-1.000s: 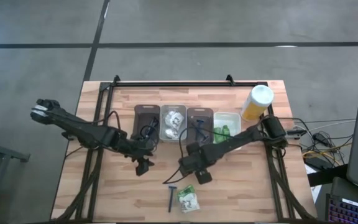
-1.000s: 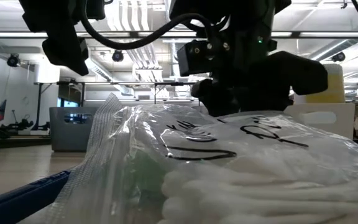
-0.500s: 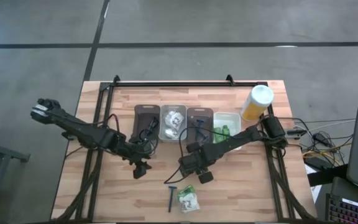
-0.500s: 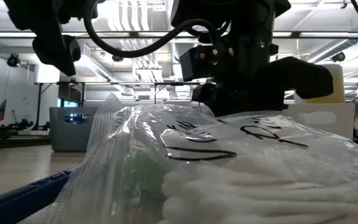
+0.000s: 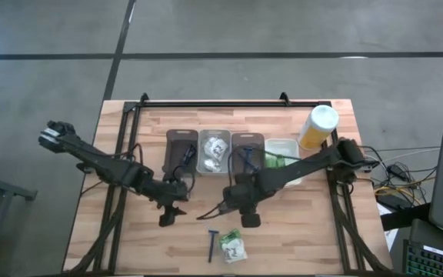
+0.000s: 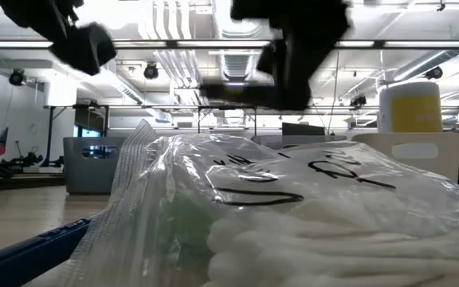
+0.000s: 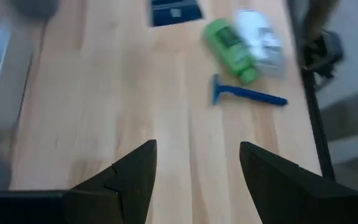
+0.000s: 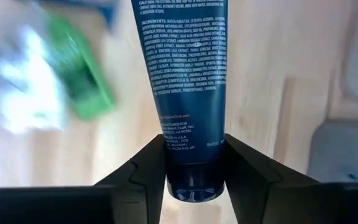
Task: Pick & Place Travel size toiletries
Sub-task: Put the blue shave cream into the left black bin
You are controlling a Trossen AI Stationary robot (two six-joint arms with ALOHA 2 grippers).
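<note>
My right gripper is shut on a dark blue tube with white print and hangs above the table's middle. My left gripper stands open over bare wood, left of it. Near the front edge lie a blue razor and a green tube with a white packet; the left wrist view shows the razor, the green tube and the packet. My right gripper pinches the dark blue tube at its narrow end between its two fingers, one on each side edge. The fingers point steeply down. The tube sticks out past the fingertips, lifted clear of the table.
Several small trays stand in a row behind the grippers: brown, clear, brown, clear. A yellow bottle with a white cap stands at the back right. A clear bag of cotton swabs fills the low view's foreground.
My right gripper has risen from the table and rolled a little at the wrist, lifting the dark blue tube clear of the wood. My left gripper has rolled at the wrist and stays open.
</note>
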